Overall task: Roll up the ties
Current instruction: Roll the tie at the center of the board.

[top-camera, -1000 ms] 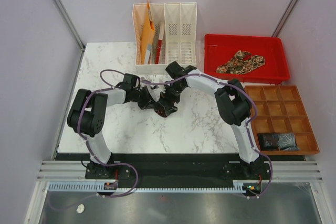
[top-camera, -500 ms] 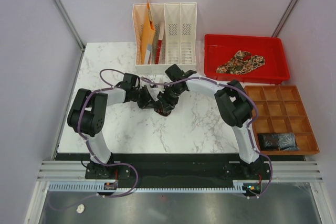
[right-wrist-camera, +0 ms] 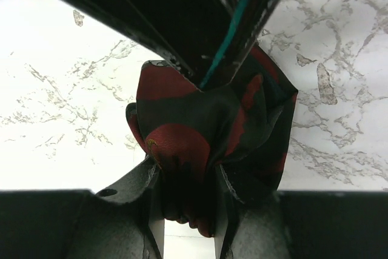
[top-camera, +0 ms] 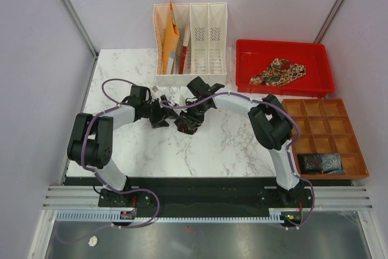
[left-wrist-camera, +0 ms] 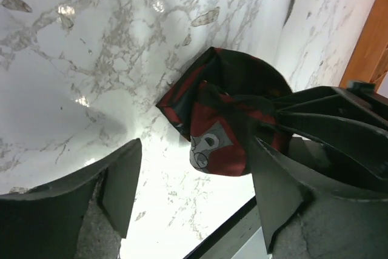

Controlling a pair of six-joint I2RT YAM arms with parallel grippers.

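A dark maroon-and-black tie (top-camera: 183,125) is bunched into a roll at the middle of the marble table (top-camera: 230,144). My right gripper (right-wrist-camera: 188,207) is shut on it, the fabric (right-wrist-camera: 194,125) pinched between both fingers. In the left wrist view the roll (left-wrist-camera: 224,119) lies just beyond my left gripper (left-wrist-camera: 197,186), which stands open with nothing between its fingers. From above, the left gripper (top-camera: 162,117) is just left of the roll and the right gripper (top-camera: 189,122) reaches it from the far right. A tan paisley tie (top-camera: 277,71) lies loose in the red tray (top-camera: 315,53).
A white file organiser (top-camera: 200,40) holding orange folders (top-camera: 169,40) stands at the back of the table. At the right, a brown compartment box (top-camera: 327,128) holds dark rolled items (top-camera: 321,162) in its near cells.
My left gripper has opened, let go of the tie roll and drawn back to the left. My right gripper has closed on the roll.
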